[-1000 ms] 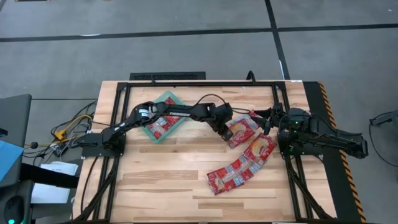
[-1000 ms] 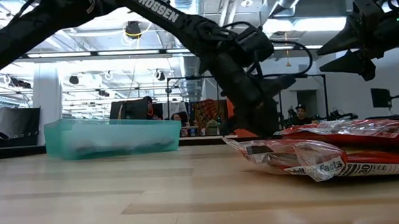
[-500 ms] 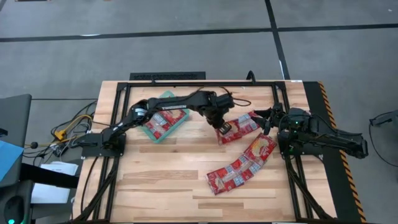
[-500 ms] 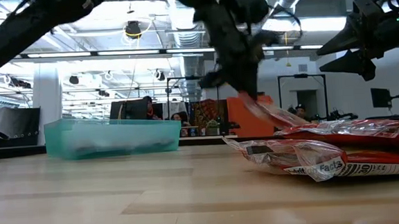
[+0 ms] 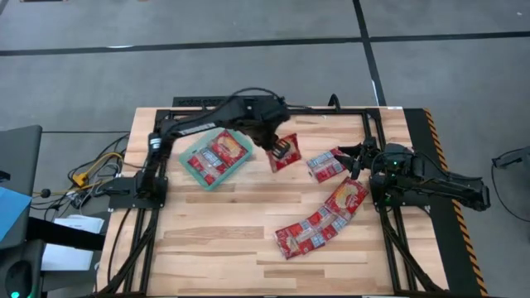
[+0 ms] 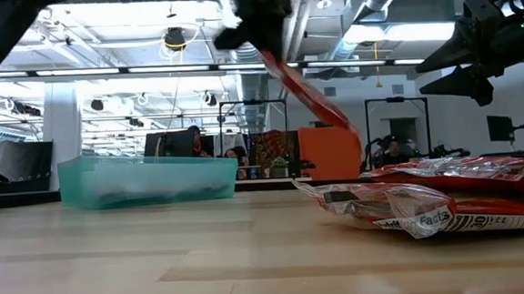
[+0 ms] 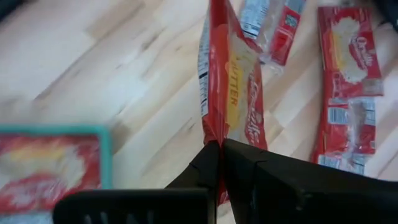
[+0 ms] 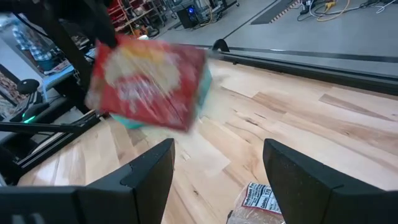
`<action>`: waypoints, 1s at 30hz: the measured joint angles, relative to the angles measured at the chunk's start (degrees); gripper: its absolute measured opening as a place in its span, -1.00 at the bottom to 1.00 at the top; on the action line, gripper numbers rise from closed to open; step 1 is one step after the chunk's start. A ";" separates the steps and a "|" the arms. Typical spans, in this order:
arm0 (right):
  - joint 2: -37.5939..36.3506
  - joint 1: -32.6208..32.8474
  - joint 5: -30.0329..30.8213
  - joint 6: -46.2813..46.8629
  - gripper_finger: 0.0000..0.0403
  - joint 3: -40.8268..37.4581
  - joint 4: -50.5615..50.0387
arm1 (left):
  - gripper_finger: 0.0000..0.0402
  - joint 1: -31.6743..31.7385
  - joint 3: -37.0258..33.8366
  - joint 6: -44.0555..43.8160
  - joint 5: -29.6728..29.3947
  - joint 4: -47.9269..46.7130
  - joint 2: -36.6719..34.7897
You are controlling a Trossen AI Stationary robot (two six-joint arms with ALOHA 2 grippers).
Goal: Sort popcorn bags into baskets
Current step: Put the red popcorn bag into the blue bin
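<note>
Above the counter point(image 5: 215, 240), your left pincer point(image 5: 277, 147) hangs in the air, fingers pressed together on the top edge of one popcorn bag point(image 5: 284, 154), which dangles below it clear of the wood; in the left wrist view the same red bag point(image 7: 231, 99) hangs straight out from the closed fingertips point(image 7: 211, 163).

Item: teal basket point(image 5: 199, 172), just beside your left pincer on the side toward the left arm's base. It holds at least two red bags point(image 5: 218, 156); in the low view it stands as a pale teal tray point(image 6: 148, 179) with its contents blurred.

Item: one loose bag point(image 5: 325, 164), flat on the counter between your two pincers.

Item: loose bags point(image 5: 319, 220) in a slanting row, overlapping end to end, on the counter nearer the front edge than either pincer; how many lie in the row you cannot tell. In the low view they form a low red heap point(image 6: 438, 200).

Item: your right pincer point(image 5: 352, 157), raised off the counter near the right-hand frame rail, fingers point(image 8: 309, 182) spread wide and holding nothing.
</note>
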 joint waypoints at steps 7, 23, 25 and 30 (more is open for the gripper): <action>0.00 0.00 0.05 -0.29 0.34 0.02 0.00 | -1.00 -2.02 -0.02 -12.26 -15.44 -6.16 -8.54; 0.02 -0.04 0.14 -0.46 0.34 0.04 0.00 | -1.00 -7.84 -37.68 -60.22 -36.07 2.01 -37.40; 0.01 -0.04 0.17 -0.46 0.34 0.04 -0.01 | -1.00 -7.85 -45.29 -63.00 -37.82 9.15 -41.50; 0.02 -0.04 0.23 -0.27 0.34 0.04 0.00 | -1.00 -7.15 -61.85 -66.95 -37.39 26.50 -47.55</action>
